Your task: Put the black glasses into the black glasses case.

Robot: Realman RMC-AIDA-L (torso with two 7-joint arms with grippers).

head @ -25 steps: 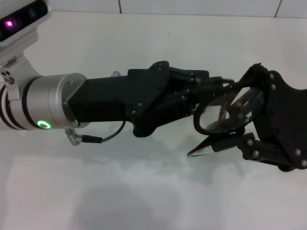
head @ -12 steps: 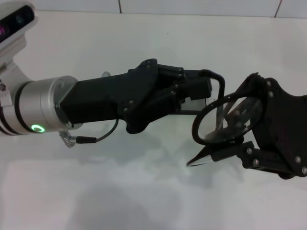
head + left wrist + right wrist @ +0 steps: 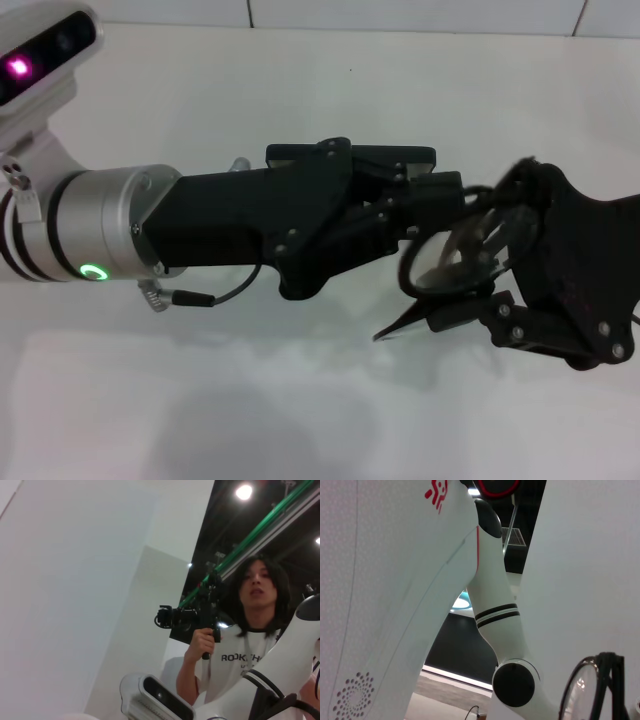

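From the head camera I see both arms raised over the white desk (image 3: 300, 70). The glasses (image 3: 455, 262) hang in the air between them: the right gripper (image 3: 480, 290) has its fingers closed on the frame, and the left gripper (image 3: 445, 195) reaches in touching it, its fingers nearly closed

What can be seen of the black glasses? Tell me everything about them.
The black glasses are thin and wire-framed, with clear roundish lenses and a slim temple arm that reaches toward the left gripper. They are held in the air, tilted, between the left gripper and the right gripper, and both touch the frame. The right wrist view shows one lens and its rim close up. The glasses case is partly hidden behind the left gripper.
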